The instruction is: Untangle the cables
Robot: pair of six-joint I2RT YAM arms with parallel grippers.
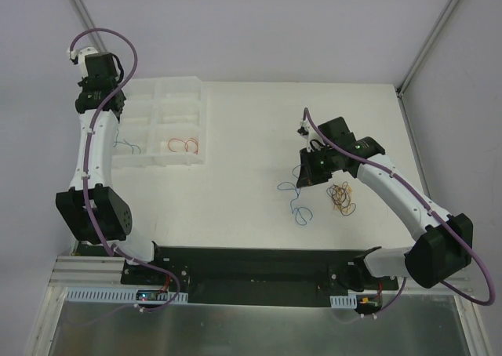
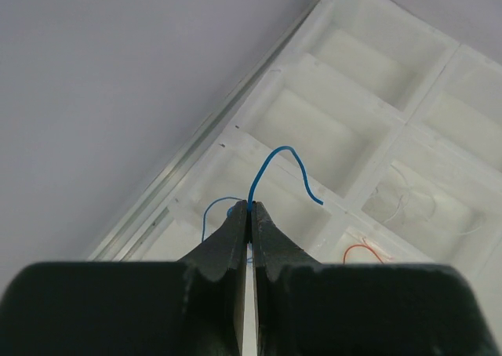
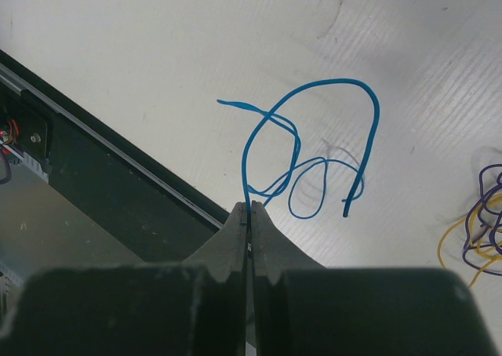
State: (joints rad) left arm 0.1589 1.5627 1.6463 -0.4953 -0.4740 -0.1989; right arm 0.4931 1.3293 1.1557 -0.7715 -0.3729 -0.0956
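**Black jaws pinched on blue wire, both arms: snag and slip risks**

Left gripper (image 2: 249,212) is clenched on a thin blue strand (image 2: 276,158), which arcs up free of the fingertips. It hangs above the white tray (image 2: 408,128). Below it, the rest of the strand hangs over one compartment and a neighbouring one holds a red wire (image 1: 185,145).

Right gripper (image 3: 251,208) is clamped on the blue loops (image 3: 315,111) over the table (image 1: 251,121). These strands cross each other; cannot tell if they are one wire or two. The remaining bundle (image 1: 342,198) of orange, yellow and dark wires lies just beside them, apart from the blue.

Risks, as I judge them:
- The grip is at the very tips on slick, springy wire, so a quick swing could let it slip out
- Lifting the loops while they are crossed could cinch a knot
- A trailing end may drag into the bundle and catch
- A springy strand let go above the tray could bounce into the wrong compartment
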